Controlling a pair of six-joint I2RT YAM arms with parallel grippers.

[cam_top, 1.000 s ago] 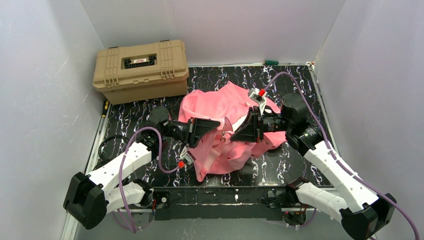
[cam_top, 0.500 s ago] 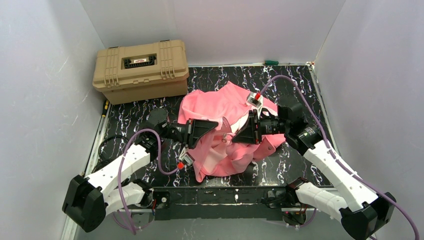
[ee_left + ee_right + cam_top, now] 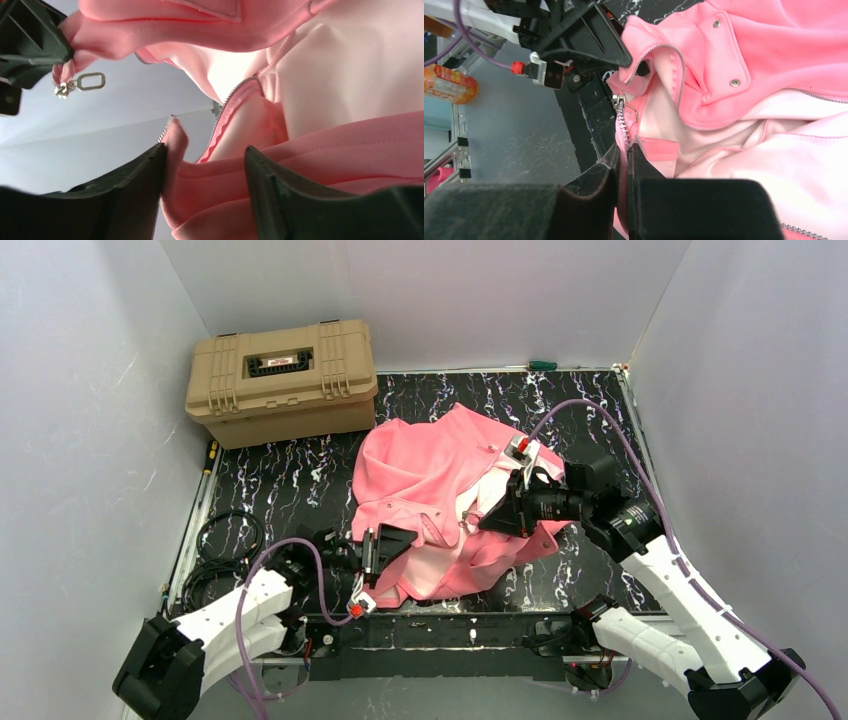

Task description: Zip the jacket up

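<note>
Two tools: right tool [image 3: 624, 148] pinches jacket [image 3: 734, 45] at its zipper [image 3: 622, 120]; left tool [image 3: 205, 149] seems spread; tan case [image 3: 282, 380] closed.

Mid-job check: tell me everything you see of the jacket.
The jacket is soft salmon-pink fabric with pale pink lining, snap pockets and a silver-toothed zipper, unzipped. It lies crumpled, front open, on the table. The right gripper is shut on one zipper edge; the open left gripper straddles fabric near the hem.

Nothing legible is being shown; a small label [image 3: 279, 362] is being carried by the tan case [image 3: 300, 405] at the table's [image 3: 270, 475] far left corner, its print too small.
</note>
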